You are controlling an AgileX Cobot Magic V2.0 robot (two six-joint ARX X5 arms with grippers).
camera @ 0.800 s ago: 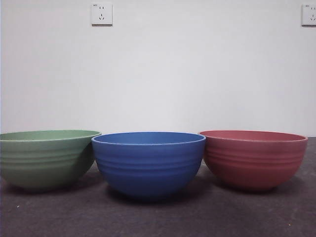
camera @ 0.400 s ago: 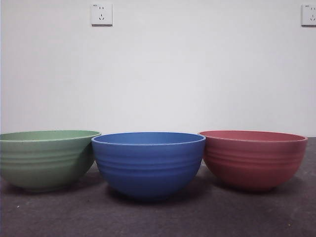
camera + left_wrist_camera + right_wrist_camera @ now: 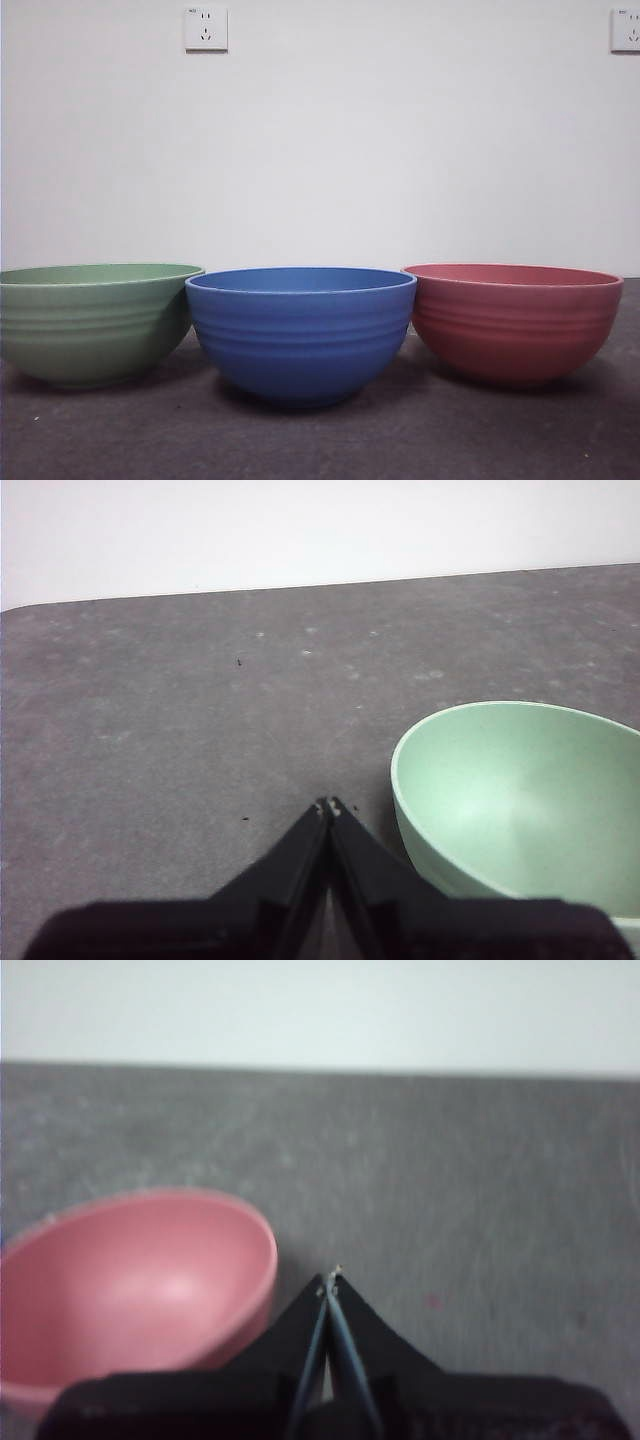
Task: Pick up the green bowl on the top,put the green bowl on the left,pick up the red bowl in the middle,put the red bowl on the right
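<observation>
The green bowl (image 3: 95,322) sits on the gray table (image 3: 320,440) on the left side of the front view. It stands the right way up and has nothing in it. Its rim comes very close to the blue bowl (image 3: 301,332) in the middle, but the view does not show if they touch. The red bowl (image 3: 512,322) sits on the other side of the blue bowl, also upright and empty, its rim very close to the blue one too. All three bowls stand in a row, none stacked on another.

The left gripper (image 3: 329,806) hangs above the table just beside the green bowl, and its two black jaws are pressed together with nothing between them. The right gripper (image 3: 331,1280) hangs just beside the red bowl, and its jaws are pressed together and empty too. Neither gripper shows in the front view, so both arms seem pulled back from the row.

Since green is on the left and red is on the right, both moves of the task look done. No step looks left. The next move probably only calls for the arms to stay clear of the bowls so they do not bump them.

Behind the bowls is a white wall (image 3: 320,150) with a socket (image 3: 206,28) high up.
</observation>
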